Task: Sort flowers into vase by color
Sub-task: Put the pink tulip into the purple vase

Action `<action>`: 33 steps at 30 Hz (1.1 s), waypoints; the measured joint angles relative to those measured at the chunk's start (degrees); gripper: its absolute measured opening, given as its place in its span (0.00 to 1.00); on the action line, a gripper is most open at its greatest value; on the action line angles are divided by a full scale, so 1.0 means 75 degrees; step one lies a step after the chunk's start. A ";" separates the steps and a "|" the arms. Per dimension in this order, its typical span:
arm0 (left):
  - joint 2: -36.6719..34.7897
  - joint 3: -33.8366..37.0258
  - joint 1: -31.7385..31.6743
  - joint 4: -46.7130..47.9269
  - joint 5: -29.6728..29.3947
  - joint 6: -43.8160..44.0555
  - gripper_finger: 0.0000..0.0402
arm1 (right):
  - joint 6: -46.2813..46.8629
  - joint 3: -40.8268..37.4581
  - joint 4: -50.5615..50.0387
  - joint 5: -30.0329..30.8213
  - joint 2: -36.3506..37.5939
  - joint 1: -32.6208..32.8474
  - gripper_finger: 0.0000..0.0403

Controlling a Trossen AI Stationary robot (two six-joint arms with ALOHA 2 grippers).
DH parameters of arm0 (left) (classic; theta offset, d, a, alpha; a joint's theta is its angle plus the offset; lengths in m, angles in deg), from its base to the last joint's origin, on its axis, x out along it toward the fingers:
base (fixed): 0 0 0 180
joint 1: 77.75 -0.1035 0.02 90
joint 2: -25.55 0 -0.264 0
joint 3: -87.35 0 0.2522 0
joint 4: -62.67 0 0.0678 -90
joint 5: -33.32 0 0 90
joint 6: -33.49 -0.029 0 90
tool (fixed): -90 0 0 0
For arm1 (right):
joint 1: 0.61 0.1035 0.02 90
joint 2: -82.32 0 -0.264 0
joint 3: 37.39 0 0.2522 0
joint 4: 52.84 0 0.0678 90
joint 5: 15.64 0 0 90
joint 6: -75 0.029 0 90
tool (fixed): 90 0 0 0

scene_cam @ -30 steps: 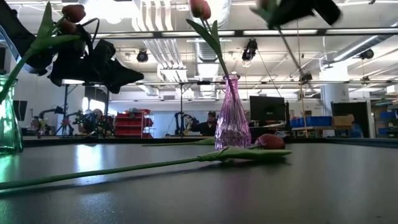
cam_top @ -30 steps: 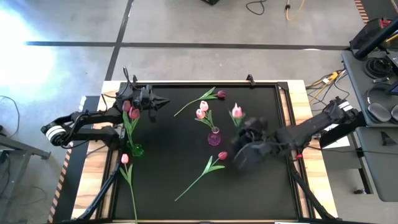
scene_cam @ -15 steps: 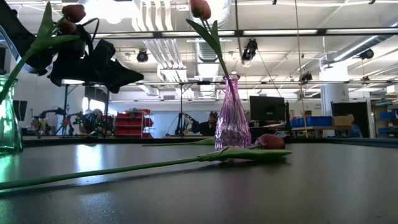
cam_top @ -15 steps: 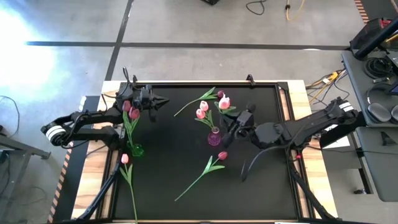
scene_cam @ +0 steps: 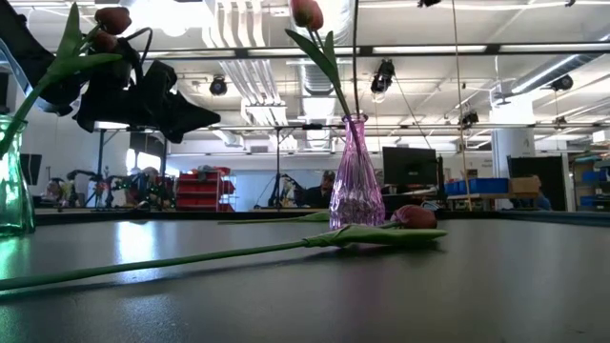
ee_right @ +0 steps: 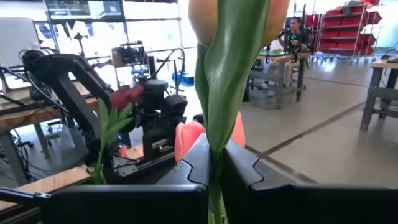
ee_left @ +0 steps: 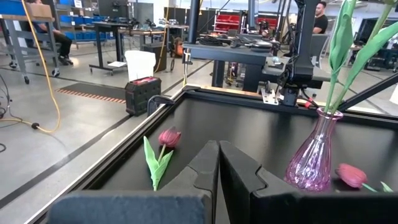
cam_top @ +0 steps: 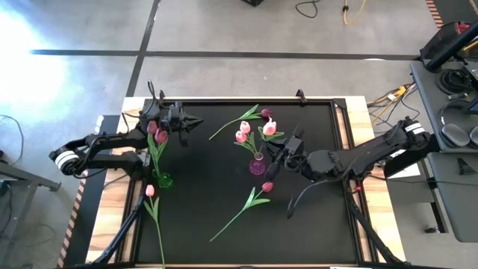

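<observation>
My right gripper (cam_top: 284, 152) hovers just right of the pink glass vase (cam_top: 257, 165), shut on a pale pink tulip whose head (cam_top: 269, 127) stands over the table. The vase holds two other pale tulips (cam_top: 243, 134). My left gripper (cam_top: 187, 119) is shut and empty, at the far left near the green vase (cam_top: 164, 180), which holds dark red tulips (cam_top: 158, 133). Loose flowers lie flat on the table: a dark one (cam_top: 265, 113) at the far side, a dark one (cam_top: 267, 187) in front of the pink vase, and a pale one (cam_top: 149, 190) by the left edge. My right gripper (ee_right: 214, 155) pinches the pale tulip between its two fingers, on the stem and wrapped leaf (ee_right: 216, 127) just below the head (ee_right: 239, 18). The fingers come from the table's right and lie across the stem. The flower is lifted clear and roughly upright, its stem running on below the fingers.
The black mat has a raised rim (cam_top: 340, 149) with wooden table edge beyond. The two vases (scene_cam: 355, 181) and the lying flower (scene_cam: 381, 234) take up the middle and left. Free mat lies at the near right. The room behind holds benches and people.
My right gripper, carrying the pale tulip, swung from the near right of the pink vase toward the table's far and left side, rising out of the low view, then almost stopped beside the vase. The tulip's head now stands closer to the vase's own flowers.
</observation>
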 joint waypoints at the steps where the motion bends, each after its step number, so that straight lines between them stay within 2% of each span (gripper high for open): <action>1: 0.0000 0.0000 0.0000 0.0003 0.0001 0.0000 0.00 | 0.0043 -0.0062 0.0046 -0.0021 0.0000 -0.0010 0.03; 11: 0.0000 0.0000 -0.0001 0.0006 0.0003 0.0003 0.00 | 0.0227 -0.0568 0.0320 -0.0152 0.0000 -0.0293 0.03; 16: 0.0000 0.0000 -0.0002 0.0009 0.0003 0.0003 0.00 | 0.0601 -0.0787 -0.0009 -0.0112 0.0000 -0.0497 0.08; 20: -0.0007 0.0000 -0.0002 0.0009 0.0003 0.0000 0.00 | 0.1017 -0.0809 -0.0590 -0.0093 0.0000 -0.0642 0.16; 25: -0.0038 -0.0026 -0.0002 0.0029 0.0004 -0.0021 0.00 | 0.1012 -0.0803 -0.0787 -0.0099 0.0000 -0.0642 0.31; 29: -0.0071 -0.0089 -0.0002 0.0038 0.0009 -0.0074 0.00 | 0.0820 -0.0798 -0.0843 -0.0103 0.0000 -0.0642 0.44; 33: -0.0251 -0.0234 -0.0015 0.0613 0.0010 -0.0612 0.00 | 0.0199 -0.0794 -0.0906 -0.0154 0.0062 -0.0567 0.50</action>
